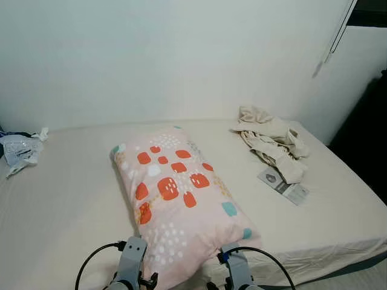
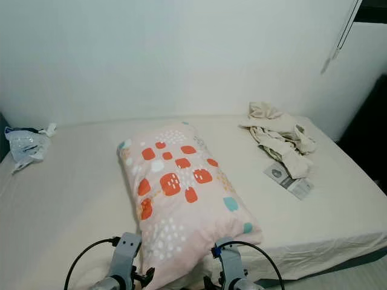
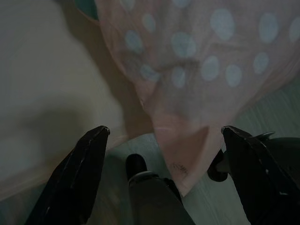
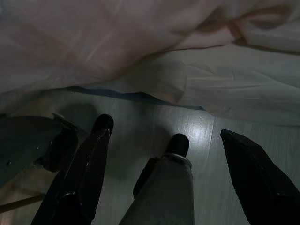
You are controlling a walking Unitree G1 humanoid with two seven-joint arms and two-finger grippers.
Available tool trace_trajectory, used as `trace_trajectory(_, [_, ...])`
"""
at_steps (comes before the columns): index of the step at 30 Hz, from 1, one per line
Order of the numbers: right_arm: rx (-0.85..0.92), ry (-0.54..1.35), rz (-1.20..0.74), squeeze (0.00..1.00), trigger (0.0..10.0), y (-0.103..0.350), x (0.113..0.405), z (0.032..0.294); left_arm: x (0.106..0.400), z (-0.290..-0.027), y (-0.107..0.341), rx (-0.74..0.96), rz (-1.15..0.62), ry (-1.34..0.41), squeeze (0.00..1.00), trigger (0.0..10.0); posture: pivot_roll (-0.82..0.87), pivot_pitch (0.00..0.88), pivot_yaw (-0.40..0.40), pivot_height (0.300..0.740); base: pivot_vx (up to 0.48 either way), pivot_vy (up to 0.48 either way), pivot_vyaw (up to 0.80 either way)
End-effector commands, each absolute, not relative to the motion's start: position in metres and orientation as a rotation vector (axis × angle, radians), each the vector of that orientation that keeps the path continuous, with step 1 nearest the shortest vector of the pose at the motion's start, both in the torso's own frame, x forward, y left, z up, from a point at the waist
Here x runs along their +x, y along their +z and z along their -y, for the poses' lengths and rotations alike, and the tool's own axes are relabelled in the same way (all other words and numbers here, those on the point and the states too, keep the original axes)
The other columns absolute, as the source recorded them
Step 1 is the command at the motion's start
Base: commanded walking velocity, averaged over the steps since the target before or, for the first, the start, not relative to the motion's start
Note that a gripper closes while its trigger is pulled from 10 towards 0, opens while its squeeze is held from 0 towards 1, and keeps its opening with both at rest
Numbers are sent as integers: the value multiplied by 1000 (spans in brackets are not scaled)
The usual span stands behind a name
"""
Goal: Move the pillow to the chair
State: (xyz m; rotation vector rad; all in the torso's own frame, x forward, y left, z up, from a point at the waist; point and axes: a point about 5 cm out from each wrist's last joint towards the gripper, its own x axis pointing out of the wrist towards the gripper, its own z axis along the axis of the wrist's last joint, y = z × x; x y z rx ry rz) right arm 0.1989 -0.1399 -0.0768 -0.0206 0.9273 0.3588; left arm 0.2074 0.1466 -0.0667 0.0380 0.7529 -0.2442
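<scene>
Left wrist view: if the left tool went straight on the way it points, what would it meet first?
Most likely the near corner of the pale pink dotted fabric pillow, hanging between the open left tool's black fingers. Depth is unclear, so contact distance cannot be judged.

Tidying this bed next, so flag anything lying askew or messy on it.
The pink pillow with orange patches lies diagonally, its near corner overhanging the bed's front edge. Crumpled beige clothes sit heaped at the right, and a crumpled plastic bag at the left.

No legible text — booklet (image 1: 283, 185) print too small.
</scene>
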Motion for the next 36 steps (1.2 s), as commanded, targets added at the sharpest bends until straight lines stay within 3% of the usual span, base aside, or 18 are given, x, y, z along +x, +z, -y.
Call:
trace_trajectory(1, [-17,356,-915,0,10000,-74,204,141,204,-145,-69,36,-772,-247,0,10000,103,0,-85,740,0,0,0])
trace_trajectory(36, [-27,363,-920,0,10000,-75,202,141,201,-146,-71,27,-778,-233,0,10000,110,0,-96,740,0,0,0])
